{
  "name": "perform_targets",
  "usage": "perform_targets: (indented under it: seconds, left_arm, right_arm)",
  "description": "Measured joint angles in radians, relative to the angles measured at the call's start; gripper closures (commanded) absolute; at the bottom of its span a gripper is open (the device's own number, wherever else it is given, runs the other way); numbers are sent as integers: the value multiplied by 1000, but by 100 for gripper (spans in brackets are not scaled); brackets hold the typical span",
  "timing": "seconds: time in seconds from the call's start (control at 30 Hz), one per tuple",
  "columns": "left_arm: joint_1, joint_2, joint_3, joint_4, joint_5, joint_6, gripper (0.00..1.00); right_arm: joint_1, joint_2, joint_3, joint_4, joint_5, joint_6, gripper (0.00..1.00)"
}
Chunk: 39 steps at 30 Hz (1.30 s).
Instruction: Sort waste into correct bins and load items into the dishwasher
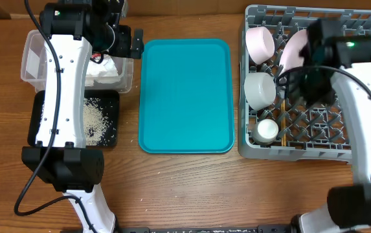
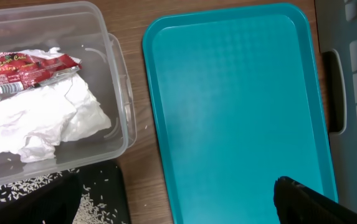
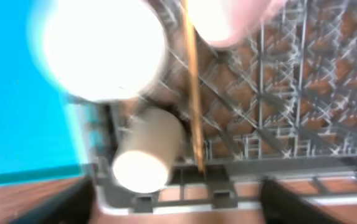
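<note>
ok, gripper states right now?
Left gripper: open, holding nothing.
Right gripper: apparently open, empty, blurred view, above the square grey plastic dish rack.

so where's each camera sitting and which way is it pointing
overhead: fixed above the table, looking straight down; left arm and right arm show.
left wrist: over the clear tub and teal tray, facing down; left gripper fingers at bottom edge.
right wrist: low over the dish rack, blurred, facing cup, bowl and chopstick; right gripper fingers in bottom corners.
shared: teal tray shows in all three.
</note>
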Motion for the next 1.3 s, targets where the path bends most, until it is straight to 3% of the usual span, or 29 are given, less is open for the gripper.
perform_targets:
  seconds: [0.13, 0.3, 0.53, 0.77, 0.9, 1.3]
  left_arm:
    - [0, 0, 0, 0, 0, 0, 0]
    - [0, 0, 0, 0, 0, 0, 0]
    - [0, 0, 0, 0, 0, 0, 0]
    - [0, 0, 0, 0, 0, 0, 0]
    - [0, 0, 0, 0, 0, 0, 0]
    - [0, 0, 0, 0, -3, 0, 0]
  right_arm:
    - [63, -115, 214, -57, -27, 27, 0]
    - [75, -278, 351, -56, -61, 53, 0]
    - [75, -386, 359, -143, -51, 61, 0]
    - [74, -470, 311, -26, 17, 68, 0]
    - [42, -635, 80, 233, 60, 68, 0]
    - [-32, -1112, -966, 1099, -28, 68, 0]
